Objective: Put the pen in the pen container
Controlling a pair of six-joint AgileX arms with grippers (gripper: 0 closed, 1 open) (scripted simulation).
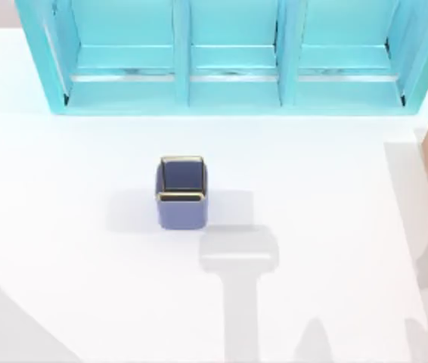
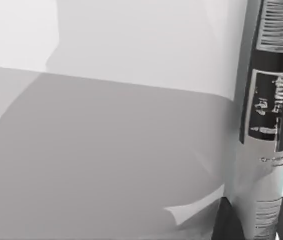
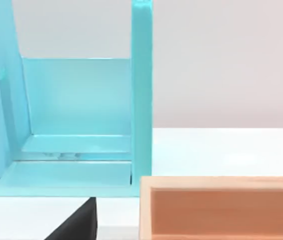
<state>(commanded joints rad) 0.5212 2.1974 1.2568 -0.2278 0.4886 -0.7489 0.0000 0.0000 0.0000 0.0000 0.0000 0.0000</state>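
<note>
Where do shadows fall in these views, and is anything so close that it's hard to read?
Top view: soft grey shadows lie on the white table, one blocky shape just below and right of the pen container. Left wrist view: broad grey shadow covers the table; a pale printed cylinder looms very near, its text illegible. Right wrist view: evenly lit shelf unit and wooden box.

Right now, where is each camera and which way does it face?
Top view: above the table, looking down on pen container, shelf unit.
Left wrist view: on left arm, facing table, labelled cylinder; left claw shows.
Right wrist view: on right arm, facing wooden box; right claw shows.
Both top and right share shelf unit, box.
</note>
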